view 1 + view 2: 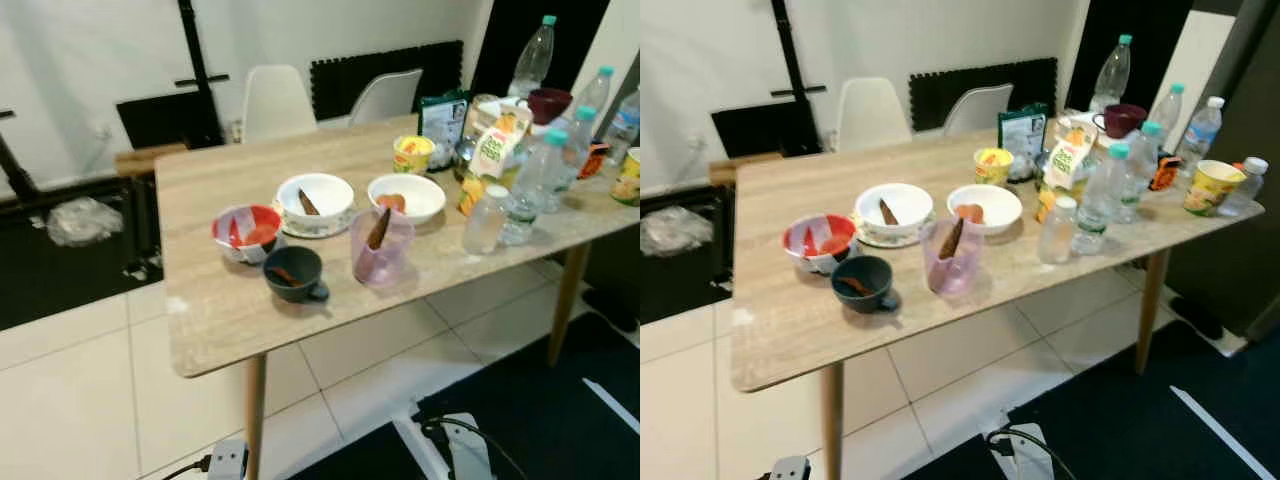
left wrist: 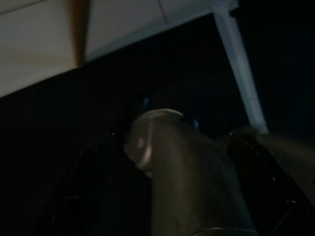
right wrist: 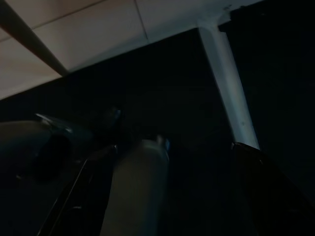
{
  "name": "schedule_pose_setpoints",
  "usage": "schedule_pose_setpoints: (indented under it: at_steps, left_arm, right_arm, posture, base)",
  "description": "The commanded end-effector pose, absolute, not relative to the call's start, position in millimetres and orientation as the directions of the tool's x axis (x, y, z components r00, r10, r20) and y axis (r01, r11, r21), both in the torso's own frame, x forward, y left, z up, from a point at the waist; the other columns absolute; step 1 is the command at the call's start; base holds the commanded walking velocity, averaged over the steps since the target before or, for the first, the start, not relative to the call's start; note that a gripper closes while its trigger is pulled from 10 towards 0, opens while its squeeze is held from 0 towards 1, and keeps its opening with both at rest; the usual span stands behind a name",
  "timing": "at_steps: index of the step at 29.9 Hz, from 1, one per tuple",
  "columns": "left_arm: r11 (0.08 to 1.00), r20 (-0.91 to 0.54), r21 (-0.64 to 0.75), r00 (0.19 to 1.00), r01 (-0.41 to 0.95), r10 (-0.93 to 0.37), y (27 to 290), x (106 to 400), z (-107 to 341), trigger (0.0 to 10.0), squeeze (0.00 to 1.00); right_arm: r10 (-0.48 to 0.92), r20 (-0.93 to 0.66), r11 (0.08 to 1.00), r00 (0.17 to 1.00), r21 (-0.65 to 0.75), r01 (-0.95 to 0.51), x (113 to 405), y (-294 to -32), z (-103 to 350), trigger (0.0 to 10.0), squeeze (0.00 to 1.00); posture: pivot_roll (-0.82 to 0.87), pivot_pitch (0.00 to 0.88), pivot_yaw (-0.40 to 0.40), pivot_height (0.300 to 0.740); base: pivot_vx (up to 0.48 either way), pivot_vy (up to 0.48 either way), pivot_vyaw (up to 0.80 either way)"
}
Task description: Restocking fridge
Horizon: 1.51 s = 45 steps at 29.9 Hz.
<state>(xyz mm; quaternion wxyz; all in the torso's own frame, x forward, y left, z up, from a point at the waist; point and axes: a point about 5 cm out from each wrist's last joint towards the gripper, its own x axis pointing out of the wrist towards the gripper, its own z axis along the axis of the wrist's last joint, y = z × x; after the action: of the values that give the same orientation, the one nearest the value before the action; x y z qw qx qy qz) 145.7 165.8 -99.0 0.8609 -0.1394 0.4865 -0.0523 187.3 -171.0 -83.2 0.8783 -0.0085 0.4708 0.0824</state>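
Table (image 1: 200, 330) of pale wood crosses the middle of the head views, seen from a standing distance; you are at the approach step, with nothing yet picked up. Goods for the fridge crowd the upper right of the frame: clear water bottles (image 1: 527, 190), a green-and-white juice carton (image 1: 490, 150), a yellow cup (image 1: 412, 153) and a dark green packet (image 1: 441, 120). Nearer the centre stand used dishes: two white bowls (image 1: 315, 197), a red-and-white bowl (image 1: 246, 230), a dark mug (image 1: 294, 272) and a pink plastic pitcher (image 1: 380, 245) with something brown in it. No fridge can be made out.

Left gripper (image 2: 172, 196) and right gripper (image 3: 162, 196) hang low in shade over dark matting and pale floor tile. Their wrist views are dark, but you can tell that both pincers are apart.

Next move, as a judgement: step closer toward the right end of the table, raise one arm, and choose an outer bottle, since the cluster is tight and neighbours could topple.
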Motion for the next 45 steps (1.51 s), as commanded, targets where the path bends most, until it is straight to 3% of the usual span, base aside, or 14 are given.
schedule_pose_setpoints:
  at_steps: [1, 15, 41, 45]
  left_arm:
    - [0.952, -0.840, -0.300, 0.491, -0.066, -0.231, 162.6, 135.7, -103.1, 10.0, 0.00]
    - [0.956, -0.842, -0.286, 0.495, -0.072, -0.215, 165.8, 136.2, -102.8, 10.0, 0.00]
    - [0.954, -0.841, -0.292, 0.495, -0.071, -0.221, 164.9, 134.7, -103.2, 10.0, 0.00]
    - [0.951, -0.837, -0.302, 0.495, -0.061, -0.234, 164.9, 134.9, -102.9, 10.0, 0.00]
  right_arm:
    - [0.122, -0.833, 0.989, 0.540, 0.053, -0.141, 186.6, -175.2, -83.3, 10.0, 0.00]
    - [0.134, -0.831, 0.986, 0.540, 0.060, -0.153, 187.1, -172.3, -83.3, 10.0, 0.00]
    - [0.137, -0.835, 0.984, 0.534, 0.052, -0.172, 185.3, -172.2, -84.1, 10.0, 0.00]
    - [0.125, -0.835, 0.987, 0.535, 0.052, -0.149, 185.3, -173.6, -84.1, 10.0, 0.00]
  posture:
    - [0.03, 0.008, -0.030, 0.740]
    - [0.03, 0.005, -0.022, 0.740]
    - [0.03, 0.014, -0.022, 0.740]
    - [0.03, 0.010, -0.026, 0.740]
  base:
    - [0.000, 0.000, 0.00]
    - [0.000, 0.000, 0.00]
    - [0.000, 0.000, 0.78]
    - [0.000, 0.000, 0.00]
